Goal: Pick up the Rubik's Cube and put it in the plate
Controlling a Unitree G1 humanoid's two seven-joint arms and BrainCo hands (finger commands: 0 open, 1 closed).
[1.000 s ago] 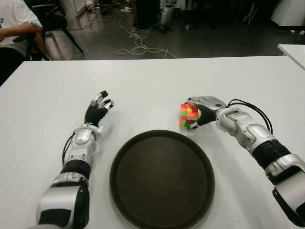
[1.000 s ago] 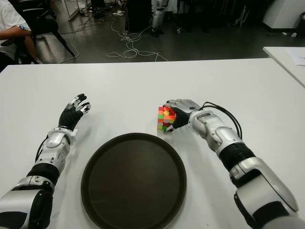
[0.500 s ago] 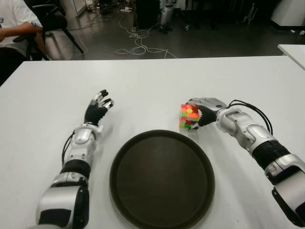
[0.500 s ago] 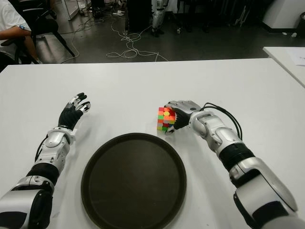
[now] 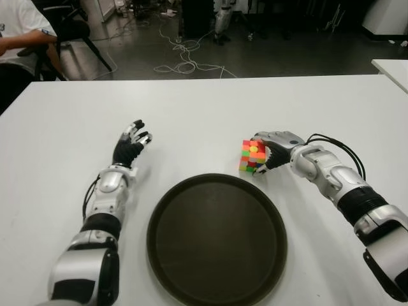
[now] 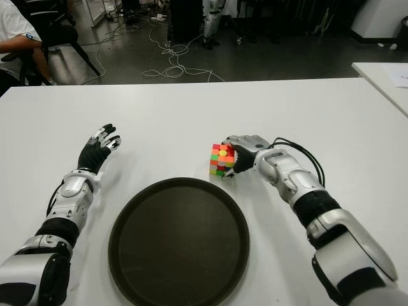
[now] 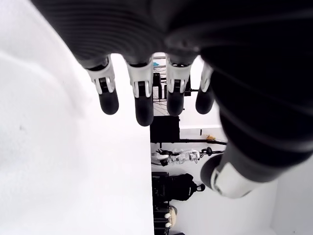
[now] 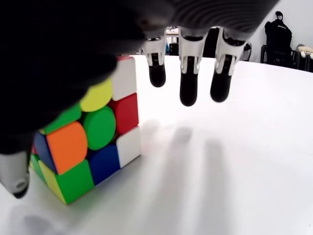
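Observation:
The Rubik's Cube (image 5: 252,156) stands slightly tilted on the white table (image 5: 204,115), just beyond the far right rim of the dark round plate (image 5: 217,245). My right hand (image 5: 264,158) is against the cube's right side. In the right wrist view the cube (image 8: 90,147) sits next to the palm, while three fingers (image 8: 188,88) hang straight past it without touching it, and the thumb tip (image 8: 17,183) shows at its other side. The plate holds nothing. My left hand (image 5: 132,144) shows to the left of the plate, fingers (image 7: 142,100) spread and holding nothing.
A seated person (image 5: 19,32) and a chair (image 5: 73,29) are beyond the table's far left corner. Cables (image 5: 185,60) lie on the floor behind the table. Another white table's corner (image 5: 392,67) shows at the far right.
My right hand has settled slightly closer against the cube, which has barely shifted. The left hand and the plate have not moved.

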